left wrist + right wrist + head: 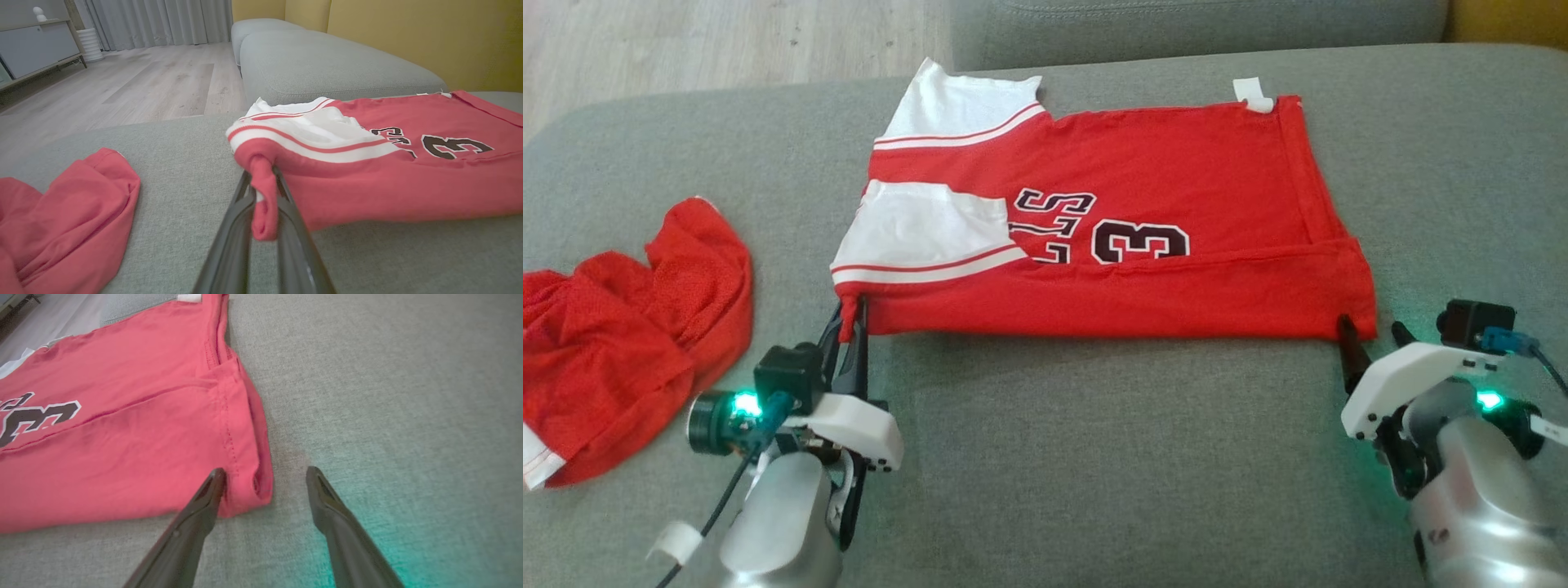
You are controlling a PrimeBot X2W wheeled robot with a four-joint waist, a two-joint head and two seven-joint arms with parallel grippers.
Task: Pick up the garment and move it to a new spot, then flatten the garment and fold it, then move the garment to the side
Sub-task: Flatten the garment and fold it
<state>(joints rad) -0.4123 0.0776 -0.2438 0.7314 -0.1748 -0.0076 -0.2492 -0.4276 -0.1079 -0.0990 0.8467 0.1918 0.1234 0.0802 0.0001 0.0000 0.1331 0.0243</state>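
Folding looks part done. The red jersey [1111, 188] lies flat mid-cushion on the grey sofa [1094, 457], seemingly with its near edge doubled over. Its near left corner is pinched in the left gripper [849, 309]; the right gripper [1370, 328] stands wide astride the near right corner. Further folds and the shift aside remain. A second red garment [621, 343] lies crumpled at the cushion's left edge — both loose, in no container.

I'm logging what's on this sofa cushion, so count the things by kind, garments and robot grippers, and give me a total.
Garments: 2, the red-and-white jersey and the crumpled red garment
Grippers: 2, the left gripper and the right gripper
Total: 4
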